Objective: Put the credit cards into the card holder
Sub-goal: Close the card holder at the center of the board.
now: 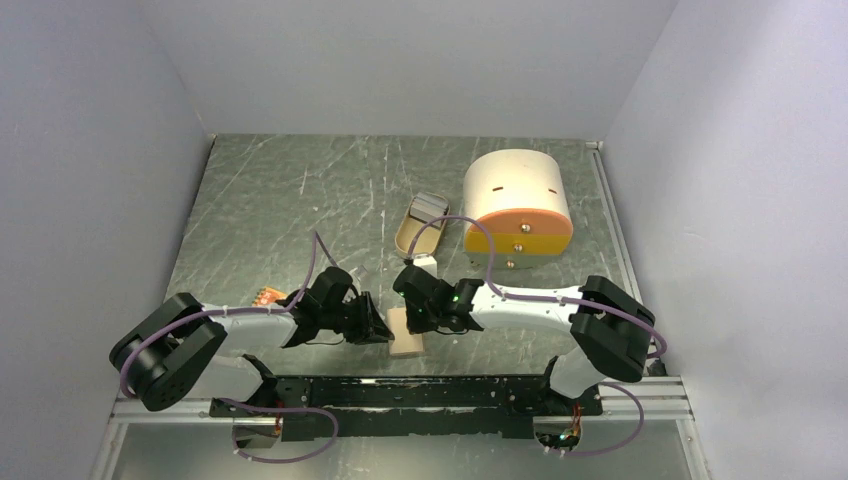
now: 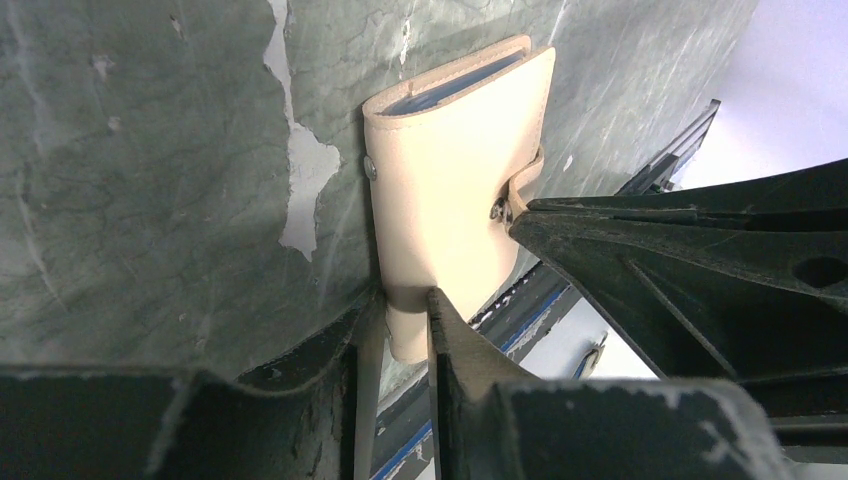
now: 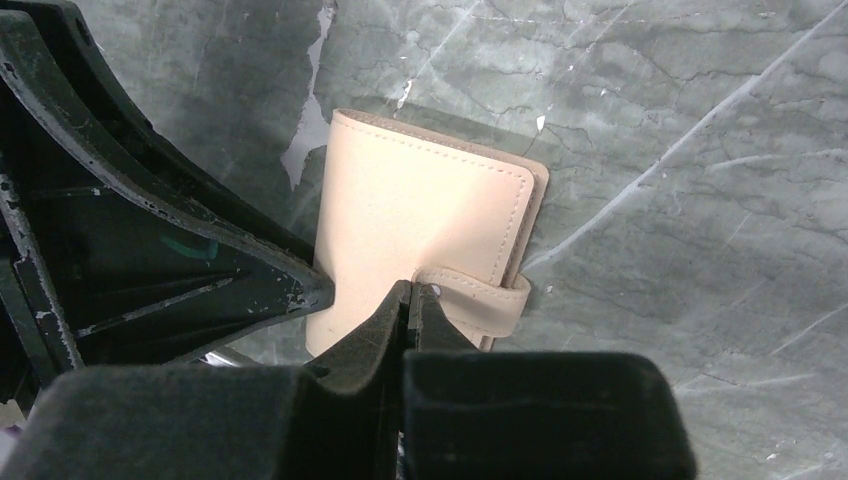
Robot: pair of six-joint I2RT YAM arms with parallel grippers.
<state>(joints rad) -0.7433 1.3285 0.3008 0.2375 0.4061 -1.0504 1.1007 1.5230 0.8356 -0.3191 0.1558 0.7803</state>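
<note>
The beige card holder lies folded on the table near the front edge, between my two grippers. In the left wrist view it shows a light blue card edge inside its open top. My left gripper is part open around the holder's lower edge. My right gripper is shut, its tips pressed against the end of the snap tab on the holder's front. The right gripper's finger also shows in the left wrist view, touching the tab. The whitish-grey card cannot be made out for certain.
An oval tan tin tray with a pale flat piece in it stands behind the holder. A large cream box with an orange front stands at the back right. An orange-red dotted piece lies by the left arm.
</note>
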